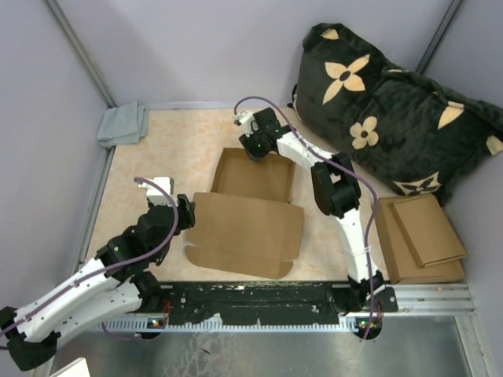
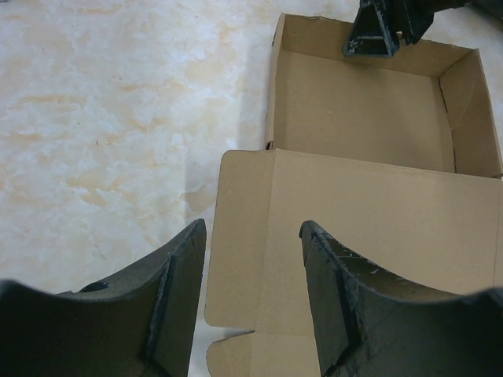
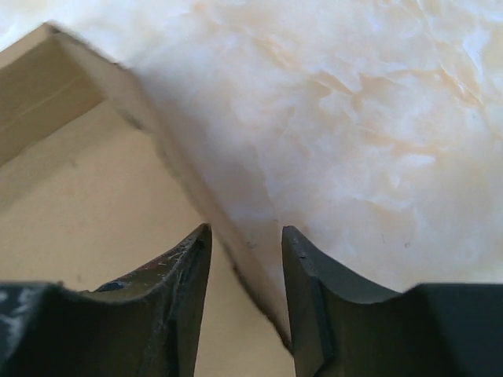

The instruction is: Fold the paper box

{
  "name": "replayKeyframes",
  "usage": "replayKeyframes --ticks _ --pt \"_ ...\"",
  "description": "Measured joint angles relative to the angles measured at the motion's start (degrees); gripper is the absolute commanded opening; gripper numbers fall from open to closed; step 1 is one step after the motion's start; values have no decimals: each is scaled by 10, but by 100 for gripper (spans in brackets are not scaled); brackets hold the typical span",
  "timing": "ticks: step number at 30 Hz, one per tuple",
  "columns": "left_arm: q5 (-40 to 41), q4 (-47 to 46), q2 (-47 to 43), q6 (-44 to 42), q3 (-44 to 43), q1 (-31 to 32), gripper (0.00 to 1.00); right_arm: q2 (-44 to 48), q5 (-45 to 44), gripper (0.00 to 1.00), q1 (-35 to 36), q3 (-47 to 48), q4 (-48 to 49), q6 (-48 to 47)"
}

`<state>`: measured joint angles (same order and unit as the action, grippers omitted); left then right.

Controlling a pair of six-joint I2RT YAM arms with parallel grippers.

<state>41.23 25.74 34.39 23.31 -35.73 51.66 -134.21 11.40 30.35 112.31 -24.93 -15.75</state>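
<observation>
The paper box (image 1: 250,228) is lying open in the middle of the surface (image 1: 169,153). Its tray half, walls already raised, is sitting toward the top of the overhead frame. Its wide lid panel is spreading flat toward the bottom, with its long axis running left to right.

The right pincer (image 3: 245,236) is reaching in at the tray's upper wall. In the wrist view its jaws are standing apart on either side of that wall's top edge, which is passing straight between them. The view is blurred, so I cannot tell whether they are pressing on the cardboard.

The left pincer (image 2: 251,232) is hanging open at the lid's left end, gripping nothing. The narrow side flap is lying flat just beneath and ahead of its fingers (image 2: 177,298), and the rest of the lid is stretching away to the right of the frame.

Judging from this, the left arm is the nearer one to that flap, and the right arm is the nearer one to the tray. Any lift of the lid will probably turn on the crease where lid and tray are meeting.

A dark flowered pillow (image 1: 393,110), a grey cloth (image 1: 122,124) and a smaller cardboard piece (image 1: 424,236) are lying well apart from the box.
</observation>
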Motion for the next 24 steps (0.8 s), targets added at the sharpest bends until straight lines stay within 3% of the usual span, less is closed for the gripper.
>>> replayKeyframes --ticks 2,7,12,15,16,18,22,24 --pt "1 0 2 -1 0 0 58 -11 -11 27 -9 11 0 36" --pt "0 0 3 -2 0 0 58 -2 -16 26 -63 -12 9 165" --pt "1 0 2 -2 0 0 58 123 -44 36 -129 -229 43 279" --pt "1 0 -1 -2 0 0 58 245 -37 50 -130 -383 56 339" --pt "1 0 -2 -2 0 0 58 305 -37 64 -112 -442 63 360" --pt "2 0 -5 -2 0 0 58 435 -49 72 -22 -541 69 405" --pt "2 0 -9 -2 0 0 58 586 -71 81 221 -615 111 492" --pt "2 0 -10 -2 0 0 58 636 -89 84 287 -640 114 527"
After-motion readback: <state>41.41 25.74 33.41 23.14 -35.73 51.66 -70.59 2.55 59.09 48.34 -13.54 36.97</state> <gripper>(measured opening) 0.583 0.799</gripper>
